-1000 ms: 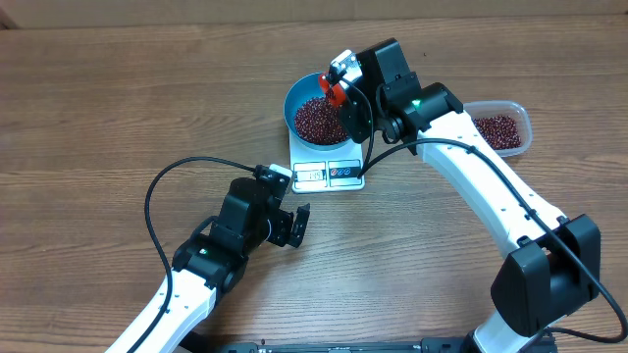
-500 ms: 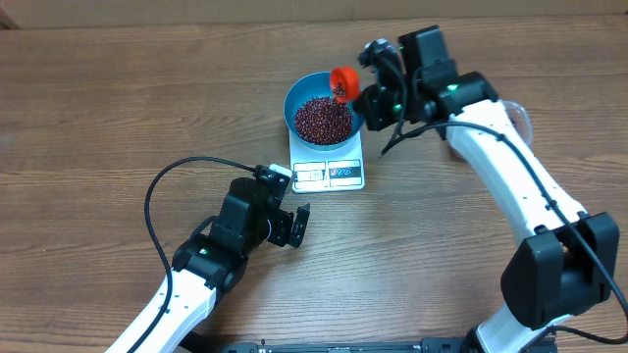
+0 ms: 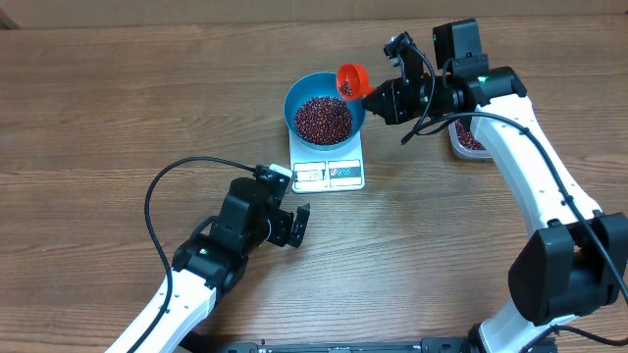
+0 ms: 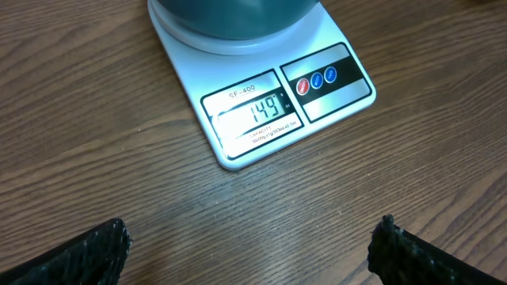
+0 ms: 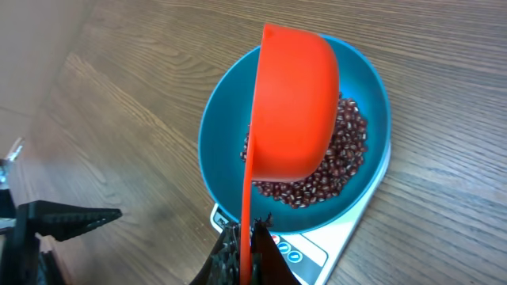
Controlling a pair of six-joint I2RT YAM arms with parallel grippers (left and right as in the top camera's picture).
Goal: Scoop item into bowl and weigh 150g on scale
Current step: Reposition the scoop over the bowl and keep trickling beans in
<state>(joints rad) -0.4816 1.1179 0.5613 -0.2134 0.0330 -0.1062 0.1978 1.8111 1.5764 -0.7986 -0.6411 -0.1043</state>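
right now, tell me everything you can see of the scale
The scale is a small, flat, white rectangular kitchen scale, plastic by its look, lying level on the wooden table. Its front edge has a display window marked SF-400 that reads 149. Beside that is a black-banded panel with one red and two blue round buttons. The blue bowl of red-brown beans sits on its platform and hides most of it. Nothing else touches it.
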